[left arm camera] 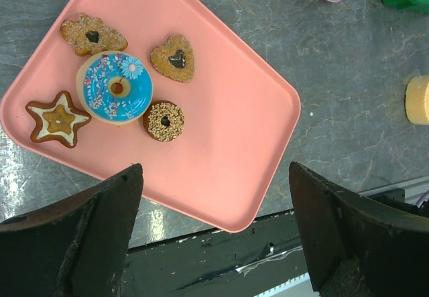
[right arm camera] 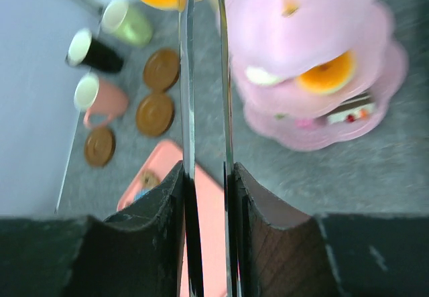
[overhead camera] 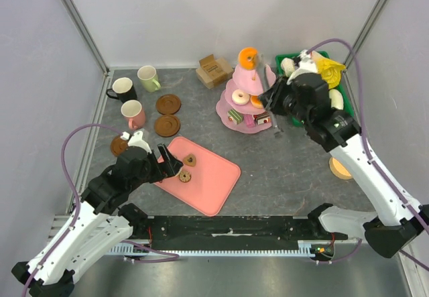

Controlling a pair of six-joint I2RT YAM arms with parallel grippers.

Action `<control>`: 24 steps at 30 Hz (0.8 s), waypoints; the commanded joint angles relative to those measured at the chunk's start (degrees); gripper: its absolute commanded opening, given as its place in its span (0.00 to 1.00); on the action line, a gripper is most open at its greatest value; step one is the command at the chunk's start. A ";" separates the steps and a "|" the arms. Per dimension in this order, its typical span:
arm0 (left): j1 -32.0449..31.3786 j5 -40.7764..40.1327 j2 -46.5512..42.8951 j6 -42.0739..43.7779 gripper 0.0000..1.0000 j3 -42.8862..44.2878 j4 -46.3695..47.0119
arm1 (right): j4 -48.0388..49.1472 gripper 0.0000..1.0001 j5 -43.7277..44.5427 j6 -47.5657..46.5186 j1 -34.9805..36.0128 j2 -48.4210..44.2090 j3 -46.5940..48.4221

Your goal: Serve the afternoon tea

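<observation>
Holds the left hand [left arm camera: 214, 169] wide open above the pink tray [left arm camera: 228, 129], near left on the desk [overhead camera: 281, 169], over a blue donut [left arm camera: 115, 87] and cookies [left arm camera: 175, 57]. Grips silver tongs [right arm camera: 188, 82] in the closed right hand [right arm camera: 207, 166] beside the pink tiered stand [overhead camera: 223, 111] of pastries [overhead camera: 239, 97], far right. Shows three mugs [overhead camera: 134, 114] and brown coasters [overhead camera: 168, 103] far left.

left arm [overhead camera: 87, 233] and right arm [overhead camera: 365, 166] were both smooth white shells with chunky black joints, thin purple cables [overhead camera: 65, 153] looped off each one, squat black bases [overhead camera: 385, 240], fingers [left arm camera: 87, 236] were matte black wedges, kinda grainy and scuffed up close
</observation>
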 commanded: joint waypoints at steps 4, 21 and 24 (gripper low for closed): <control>-0.02 0.10 0.57 -1.11 0.95 0.49 2.18 | -3.44 0.34 1.96 -2.05 -18.18 4.23 6.64; -0.11 -1.04 2.94 -0.84 0.95 0.31 2.01 | -3.79 0.34 -6.74 -7.24 -26.29 19.35 6.03; -0.11 -1.13 2.59 -0.76 0.95 0.40 2.01 | -3.00 0.34 -10.51 -8.12 -25.94 20.66 5.23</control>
